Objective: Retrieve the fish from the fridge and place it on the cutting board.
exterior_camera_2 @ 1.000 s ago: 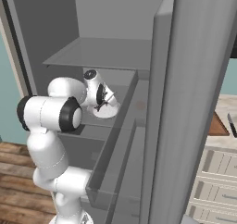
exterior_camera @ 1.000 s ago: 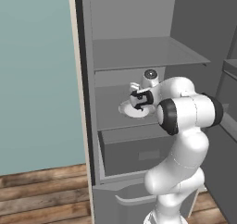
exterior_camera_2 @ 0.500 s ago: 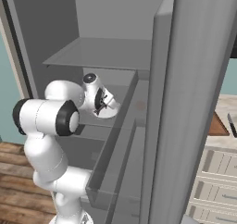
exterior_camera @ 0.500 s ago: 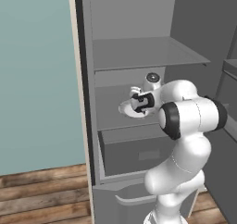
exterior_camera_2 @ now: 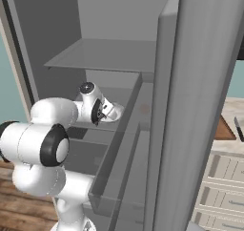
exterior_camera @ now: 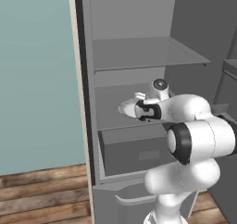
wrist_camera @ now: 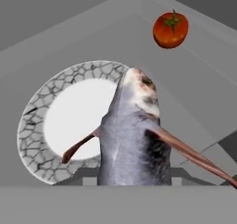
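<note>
Our gripper (exterior_camera: 139, 110) seems clamped on the fish (wrist_camera: 134, 135), whose long axis runs straight out from us over the plate (wrist_camera: 69, 121). We judge the withdrawal runs back along that axis, out of the fridge (exterior_camera: 139, 56).

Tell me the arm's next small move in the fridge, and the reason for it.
Probably draw the hand straight back out of the tall grey fridge. In the hand view the small grey-brown fish rises from between the fingers, above the round white crackle-rimmed plate, so it looks grasped and lifted.
</note>
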